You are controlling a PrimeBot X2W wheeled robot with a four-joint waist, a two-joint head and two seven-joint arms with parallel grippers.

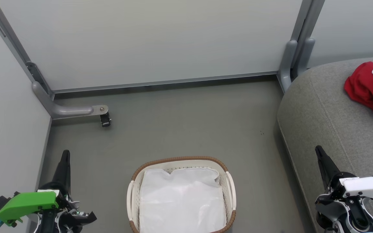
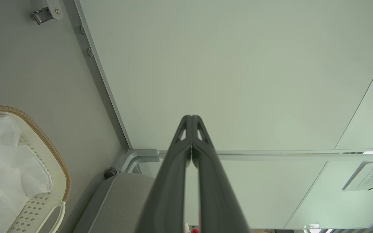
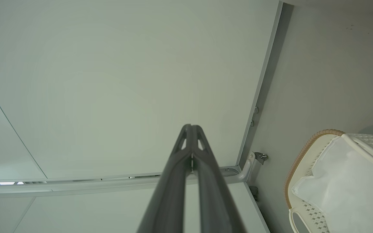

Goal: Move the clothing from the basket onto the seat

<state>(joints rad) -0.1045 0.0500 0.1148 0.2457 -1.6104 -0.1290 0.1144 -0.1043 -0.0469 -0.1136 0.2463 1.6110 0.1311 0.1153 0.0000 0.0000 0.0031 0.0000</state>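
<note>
Red striped clothing lies crumpled on the grey woven seat; the perforated basket holds a white liner. Left claw and right claw are pressed together.

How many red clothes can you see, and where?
1 red bundle, on the grey seat at the right edge; it's cut off, so more may be hidden. The basket shows just its white liner.

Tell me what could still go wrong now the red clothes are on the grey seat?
The clothing runs off the picture's right edge, so some of it might hang over the seat and slide off. The basket holds its white liner, and the robot might grab that by mistake.
</note>
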